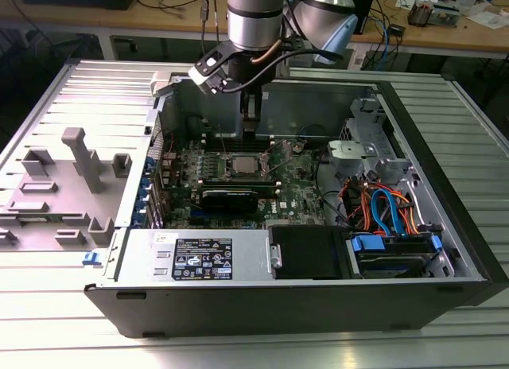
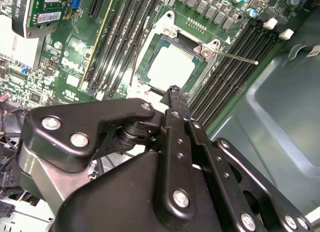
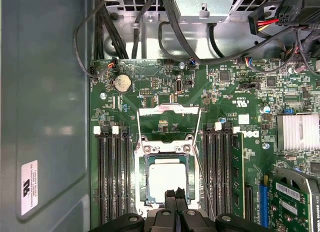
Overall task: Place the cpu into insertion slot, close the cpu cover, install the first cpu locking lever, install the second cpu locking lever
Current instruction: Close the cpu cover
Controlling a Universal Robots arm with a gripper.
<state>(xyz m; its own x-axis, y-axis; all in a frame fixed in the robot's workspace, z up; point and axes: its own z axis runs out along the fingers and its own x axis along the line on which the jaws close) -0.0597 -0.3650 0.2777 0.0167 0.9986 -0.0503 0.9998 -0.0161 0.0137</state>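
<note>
The cpu [image 3: 166, 178] looks matt metal (the circuit board [image 3: 220, 99], smooth green).

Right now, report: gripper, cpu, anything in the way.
Gripper shut, empty, close above cpu. Cpu seated, cover looks open. One lever sticks out sideways. Nothing between gripper and cpu.

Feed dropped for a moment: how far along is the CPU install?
Done: the cpu sits in the insertion slot, with the cpu cover apparently still open. In hand: nothing; the gripper, shut, hovers at the socket's edge. Left: the cover and the levers; one lever juts over the memory slots, seemingly unlatched.
</note>
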